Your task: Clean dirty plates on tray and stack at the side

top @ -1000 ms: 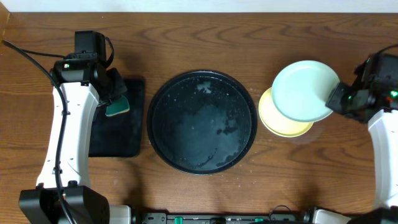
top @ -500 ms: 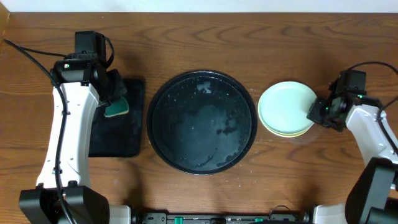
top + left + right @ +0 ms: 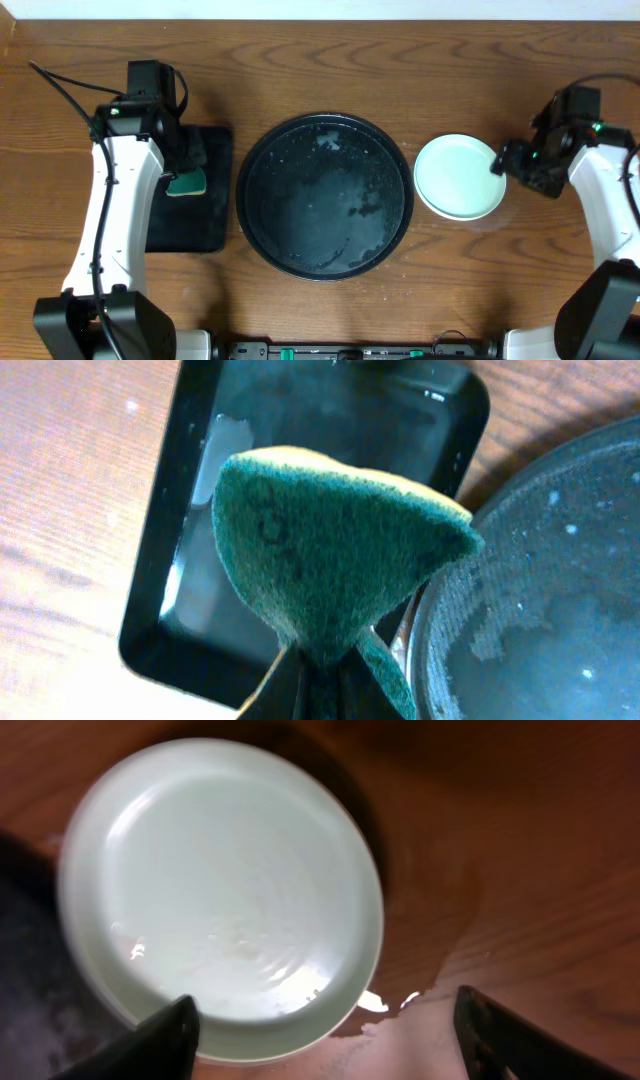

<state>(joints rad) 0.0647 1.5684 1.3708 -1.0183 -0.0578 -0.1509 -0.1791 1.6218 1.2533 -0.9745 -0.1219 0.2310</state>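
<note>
The plates (image 3: 458,177) form a stack on the table right of the tray (image 3: 325,195). The top plate is pale mint (image 3: 225,890) and covers what lies beneath. The round black tray is wet and bears no plate. My right gripper (image 3: 503,168) is at the stack's right edge, open, and its fingers (image 3: 165,1035) stand wide apart with the mint plate's near rim below them, untouched. My left gripper (image 3: 320,690) is shut on a green sponge (image 3: 330,550), held over the rectangular black tray (image 3: 185,215).
The small rectangular black tray (image 3: 400,420) lies left of the round tray's rim (image 3: 440,620) and looks wet. A puddle of water (image 3: 480,1020) spreads on the wood next to the plate stack. Bare wooden table surrounds everything.
My right gripper brought the mint plate down onto the yellow one, then opened and let it go. The left arm shifted slightly with the sponge.
</note>
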